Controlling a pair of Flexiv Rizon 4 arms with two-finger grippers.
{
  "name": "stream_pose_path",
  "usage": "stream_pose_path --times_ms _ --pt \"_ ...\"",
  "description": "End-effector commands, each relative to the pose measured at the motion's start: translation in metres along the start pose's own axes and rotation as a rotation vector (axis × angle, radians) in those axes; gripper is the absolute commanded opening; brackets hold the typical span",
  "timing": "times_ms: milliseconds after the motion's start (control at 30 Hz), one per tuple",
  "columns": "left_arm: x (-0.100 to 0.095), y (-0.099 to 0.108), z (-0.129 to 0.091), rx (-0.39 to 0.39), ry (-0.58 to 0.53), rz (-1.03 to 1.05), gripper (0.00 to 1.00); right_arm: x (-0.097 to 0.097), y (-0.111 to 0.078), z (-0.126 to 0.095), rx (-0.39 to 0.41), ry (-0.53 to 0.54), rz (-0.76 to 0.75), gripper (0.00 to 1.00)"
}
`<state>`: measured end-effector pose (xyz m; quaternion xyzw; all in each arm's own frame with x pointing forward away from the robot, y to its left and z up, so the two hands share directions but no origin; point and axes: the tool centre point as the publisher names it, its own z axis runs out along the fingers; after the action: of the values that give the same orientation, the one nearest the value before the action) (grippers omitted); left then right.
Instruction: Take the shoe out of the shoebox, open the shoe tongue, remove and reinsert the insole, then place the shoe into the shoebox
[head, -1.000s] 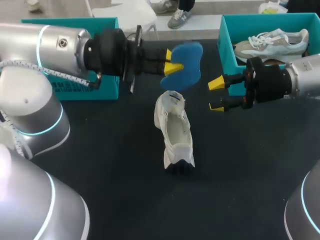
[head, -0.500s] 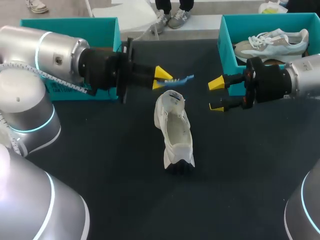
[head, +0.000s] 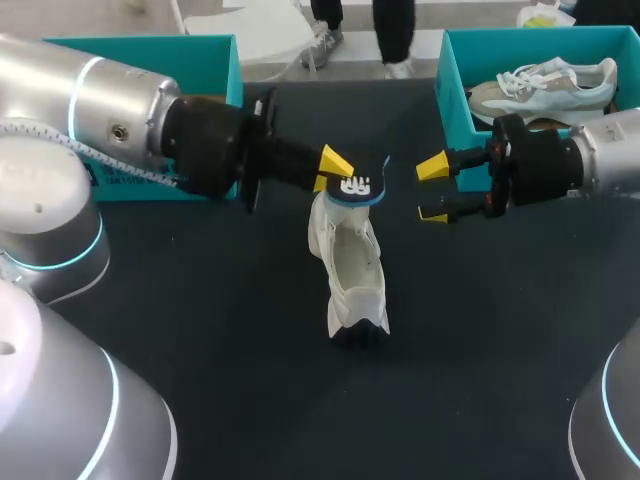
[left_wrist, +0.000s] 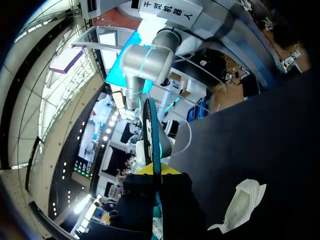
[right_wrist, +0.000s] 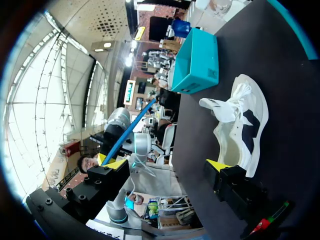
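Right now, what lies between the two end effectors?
In the head view, the blue insole, held by the left end effector over the white shoe.

White shoe (head: 352, 262) lies perhaps tilted sideways, opening showing; blue insole (head: 357, 187) hangs over its far end.

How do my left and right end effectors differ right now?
The left end effector is shut on the blue insole; the right end effector is open and empty. The left hovers over the white shoe's far end; the right sits beside it. Both have yellow tips.
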<state>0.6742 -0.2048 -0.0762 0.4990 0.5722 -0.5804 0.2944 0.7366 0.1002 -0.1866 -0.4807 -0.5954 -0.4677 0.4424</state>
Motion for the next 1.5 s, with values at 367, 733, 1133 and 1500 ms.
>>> stream_pose_path --times_ms 367,733,1133,1500 --pt "0.019 -0.005 -0.004 -0.029 0.039 0.139 0.0 0.0 0.0 0.001 -0.001 -0.001 0.0 1.0" --pt "0.04 -0.004 -0.005 -0.045 0.037 0.289 0.0 0.0 0.0 0.001 -0.001 -0.001 0.0 1.0" --pt "0.04 -0.004 -0.005 -0.045 0.037 0.289 0.0 0.0 0.0 0.001 -0.001 -0.001 0.0 1.0" --pt "0.058 0.003 -0.002 -0.056 -0.001 0.415 0.0 -0.001 0.005 0.005 -0.004 0.009 0.009 1.0"
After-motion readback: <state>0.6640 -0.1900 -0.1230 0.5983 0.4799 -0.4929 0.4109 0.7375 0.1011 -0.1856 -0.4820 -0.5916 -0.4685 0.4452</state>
